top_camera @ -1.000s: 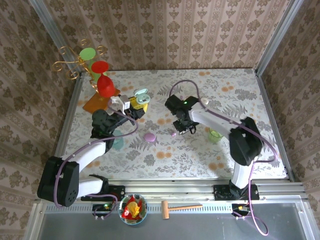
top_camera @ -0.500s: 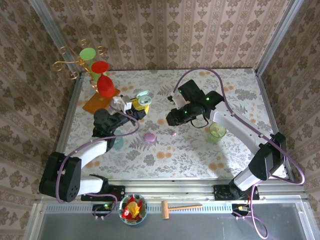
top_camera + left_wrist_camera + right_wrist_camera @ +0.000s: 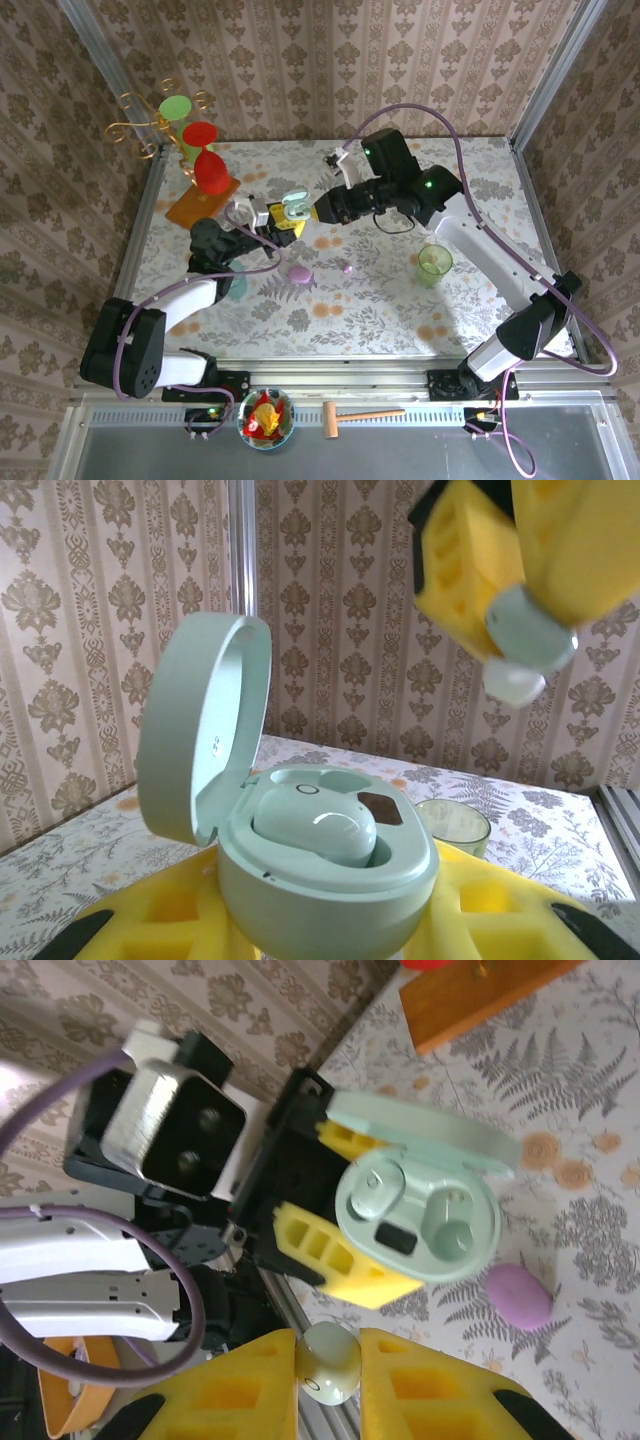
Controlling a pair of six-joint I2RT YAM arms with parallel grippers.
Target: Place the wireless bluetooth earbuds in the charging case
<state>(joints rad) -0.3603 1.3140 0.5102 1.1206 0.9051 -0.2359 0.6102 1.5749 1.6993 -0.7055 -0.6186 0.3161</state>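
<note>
My left gripper (image 3: 283, 216) is shut on the mint-green charging case (image 3: 293, 206), holding it above the table with its lid up. From the left wrist, the case (image 3: 330, 880) sits between the yellow fingers with one mint earbud (image 3: 315, 825) seated in it. My right gripper (image 3: 320, 211) hovers just right of the case, shut on a second mint earbud (image 3: 328, 1362). Seen from the right wrist, the case (image 3: 415, 1215) lies ahead with one socket (image 3: 450, 1235) empty. That held earbud (image 3: 530, 640) hangs above and to the right of the case, apart from it.
A lilac oval case (image 3: 299, 272) and a tiny lilac bud (image 3: 347, 268) lie on the floral table near the middle. A green cup (image 3: 433, 263) stands to the right. A gold stand with red and green glasses (image 3: 200, 165) rises from an orange board at the back left.
My right arm has lifted from the table's middle and swung up and left to the held case, earbud in its fingers. The left gripper has brought the case slightly right.
</note>
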